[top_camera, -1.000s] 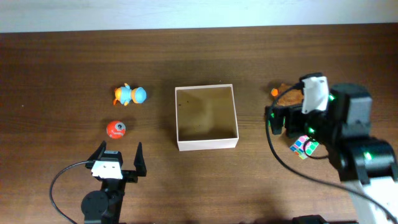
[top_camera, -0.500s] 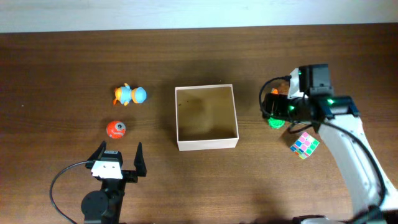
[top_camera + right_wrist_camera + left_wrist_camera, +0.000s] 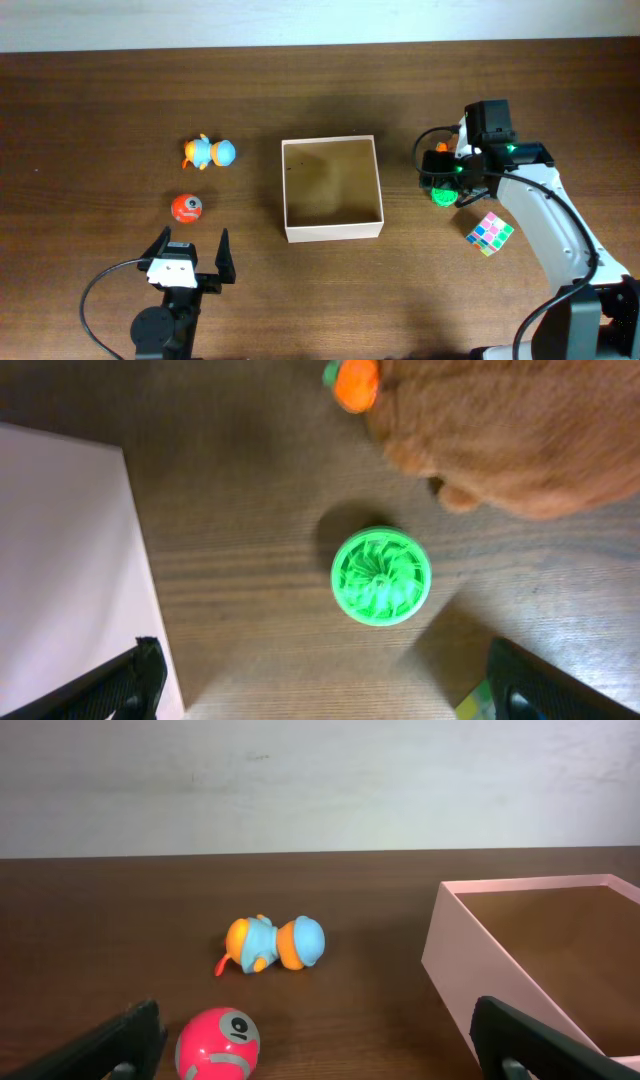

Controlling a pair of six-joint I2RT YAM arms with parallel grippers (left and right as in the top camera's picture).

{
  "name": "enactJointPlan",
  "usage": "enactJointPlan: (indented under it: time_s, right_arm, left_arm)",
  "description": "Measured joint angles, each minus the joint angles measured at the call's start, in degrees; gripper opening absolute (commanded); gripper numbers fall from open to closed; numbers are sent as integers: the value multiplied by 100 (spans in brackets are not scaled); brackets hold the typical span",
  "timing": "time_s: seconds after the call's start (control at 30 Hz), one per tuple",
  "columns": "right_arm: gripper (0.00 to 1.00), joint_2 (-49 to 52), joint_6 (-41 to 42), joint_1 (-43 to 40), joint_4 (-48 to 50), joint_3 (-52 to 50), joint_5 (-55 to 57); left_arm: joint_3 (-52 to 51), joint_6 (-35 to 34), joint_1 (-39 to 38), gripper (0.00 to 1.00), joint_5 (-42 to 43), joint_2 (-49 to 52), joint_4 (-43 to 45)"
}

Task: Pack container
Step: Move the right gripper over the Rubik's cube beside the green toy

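Right of the container [image 3: 333,230], an empty open box lying between the two arms, the right gripper [image 3: 330,682] hangs with jaws spread wide, holding nothing, and points down over a small green ribbed disc [image 3: 381,575]. Just beyond the disc lies a brown plush toy [image 3: 520,430] (its orange tip sits close by). A good grip probably means centring the disc between the fingers, descending straight, and closing clear of the plush. Left of the container, the left gripper [image 3: 190,252] rests fully open and empty.

The white-walled container [image 3: 333,232] sits mid-tabletop [image 3: 100,100], with a blue-orange toy [image 3: 209,152] and a red ball [image 3: 186,207] on its left. The right end effector [image 3: 440,178] hangs over a green disc [image 3: 443,196], near a colour cube [image 3: 489,233].
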Motion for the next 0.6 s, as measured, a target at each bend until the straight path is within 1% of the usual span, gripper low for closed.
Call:
enactJointPlan:
  time_s: [0.1,0.27,0.4,0.5,0.6]
  right_arm:
    - [96,0,103,-7,-31,98,201]
    - [95,0,645,-155,-317,450,610]
    - [95,0,1342,-535,-1141,501,933]
    - [90,0,1797,-841,-1762,498,1038]
    - [90,0,2197,-1097,-2133,498,1075]
  left_arm:
    - [0,0,0,99,-2,0,0]
    - [0,0,0,99,-2,0,0]
    - [0,0,0,99,0,0,0]
    - [0,0,0,99,-2,0,2]
    - [0,0,0,99,-2,0,0]
